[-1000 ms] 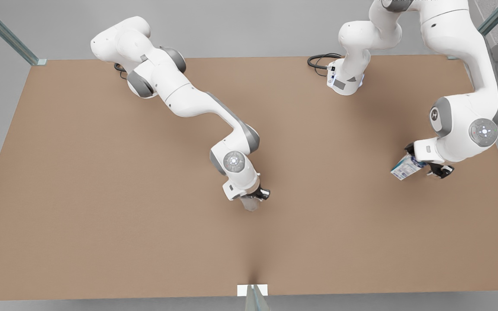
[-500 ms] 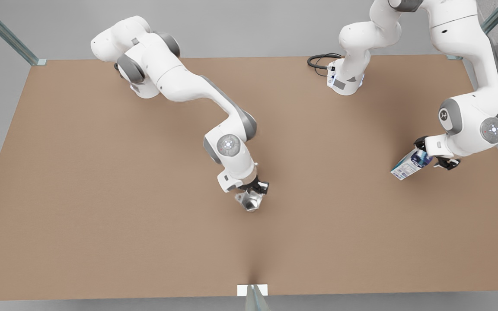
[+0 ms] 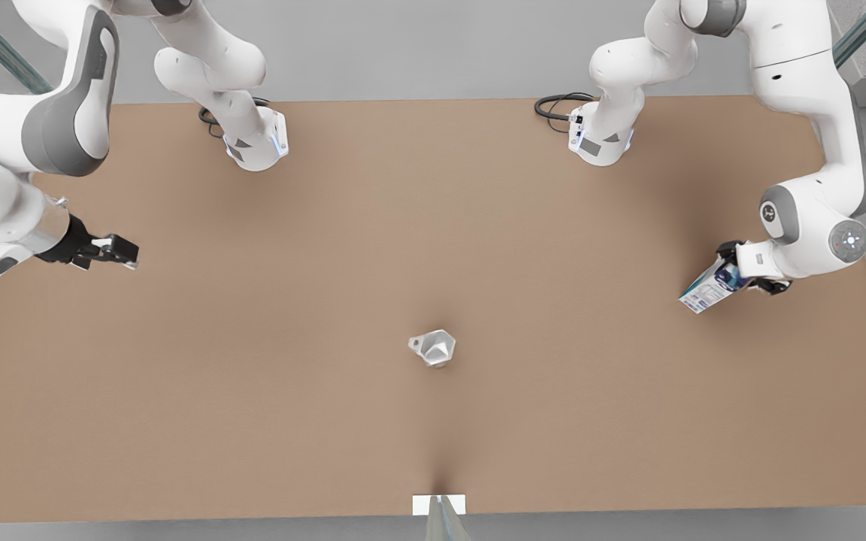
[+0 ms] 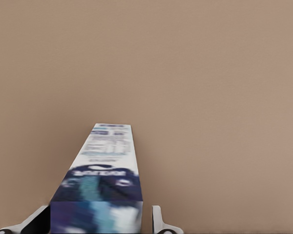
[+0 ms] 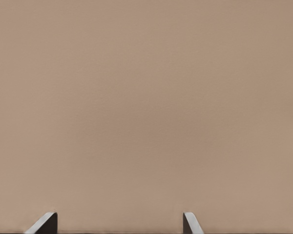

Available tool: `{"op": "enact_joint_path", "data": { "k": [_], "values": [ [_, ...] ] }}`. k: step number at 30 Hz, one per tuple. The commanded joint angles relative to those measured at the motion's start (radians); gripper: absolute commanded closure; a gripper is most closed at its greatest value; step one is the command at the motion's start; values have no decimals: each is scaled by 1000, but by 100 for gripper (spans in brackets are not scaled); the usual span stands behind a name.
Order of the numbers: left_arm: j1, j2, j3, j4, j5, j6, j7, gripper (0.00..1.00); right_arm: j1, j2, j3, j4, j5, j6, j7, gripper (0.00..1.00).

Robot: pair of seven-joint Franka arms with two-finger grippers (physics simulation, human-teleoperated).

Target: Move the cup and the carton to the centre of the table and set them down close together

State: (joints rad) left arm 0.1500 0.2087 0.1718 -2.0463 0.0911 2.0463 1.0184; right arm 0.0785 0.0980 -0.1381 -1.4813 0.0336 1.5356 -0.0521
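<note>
**Cup sits alone, carton stands at the side**

The cup (image 3: 433, 348) stands upright near the middle of the counter (image 3: 252, 391). Nothing touches it.

The carton (image 3: 710, 287) is far off on the front view's right, near the edge of the counter. It stands upright. The left gripper (image 3: 750, 272) has its jaws open around the top end of the carton. In the left wrist view the carton (image 4: 106, 185) sits between the two fingertips (image 4: 157, 220), and its long side runs down to the brown counter (image 4: 210, 87).

The right gripper (image 3: 111, 252) hangs over the front view's left side of the counter, well apart from the cup. Its jaws are apart and hold nothing. The right wrist view shows two fingertips (image 5: 191, 223) spread wide over bare counter (image 5: 146, 107).
</note>
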Motion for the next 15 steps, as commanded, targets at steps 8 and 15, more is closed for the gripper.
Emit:
{"op": "enact_joint_path", "data": {
  "k": [8, 15],
  "values": [
    [0, 23, 2, 2, -1, 3, 0, 31, 1, 69, 3, 115, -18, -34, 5, 0],
    [-1, -5, -11, 38, -39, -40, -11, 31, -91, 75, 84, 115, -61, -26, -6, 0]
  ]
}}
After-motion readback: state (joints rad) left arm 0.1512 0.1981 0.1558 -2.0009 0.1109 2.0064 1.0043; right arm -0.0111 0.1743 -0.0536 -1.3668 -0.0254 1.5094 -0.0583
